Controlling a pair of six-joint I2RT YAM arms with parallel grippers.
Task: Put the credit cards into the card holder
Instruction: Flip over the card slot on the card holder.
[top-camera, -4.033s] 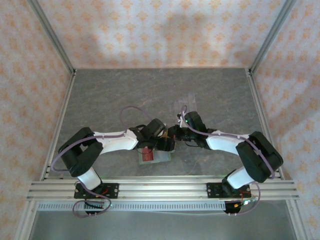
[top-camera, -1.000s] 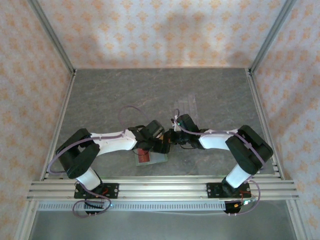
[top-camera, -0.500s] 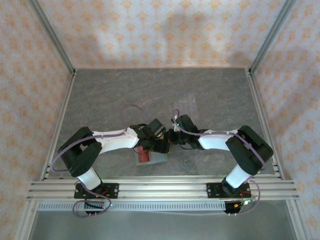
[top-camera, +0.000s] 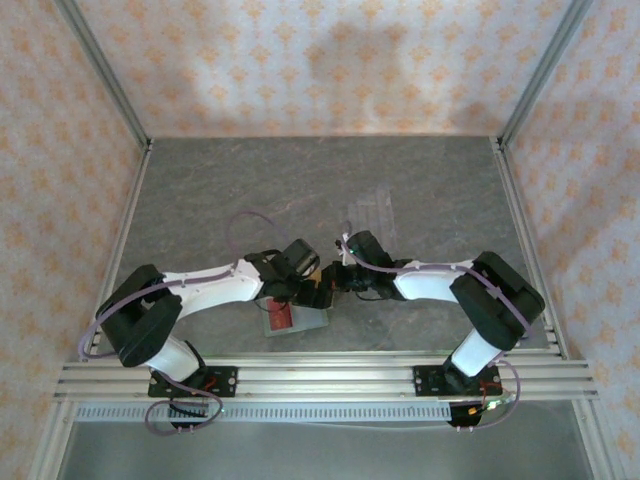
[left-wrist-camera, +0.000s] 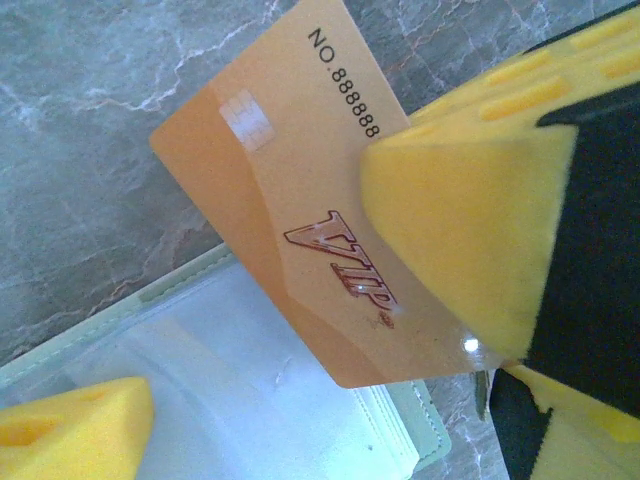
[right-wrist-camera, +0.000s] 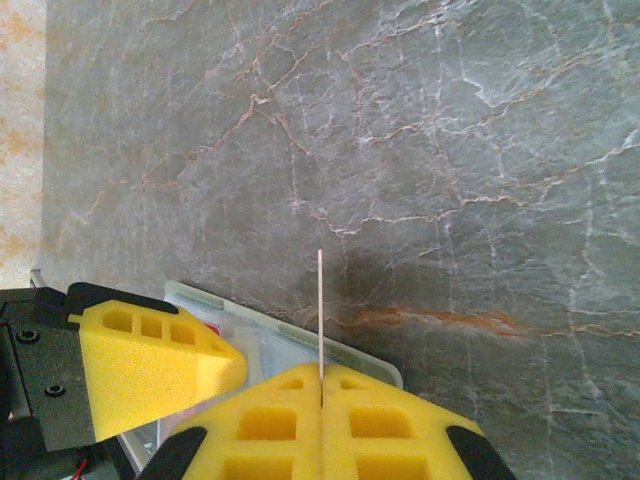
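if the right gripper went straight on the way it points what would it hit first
The card pinched in the right gripper leads, so its free edge would land first, probably on the grey table just past the wallet rim; depth is unclear, so maybe that rim.

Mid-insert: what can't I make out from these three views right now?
Right wrist: gold card edge-on in the right tool, face unseen.
Left wrist: that tool's pad covers the card's lower corner; card holder cut off by the bottom edge.
Top view: left arm overlaps the card holder; pockets too small to read.
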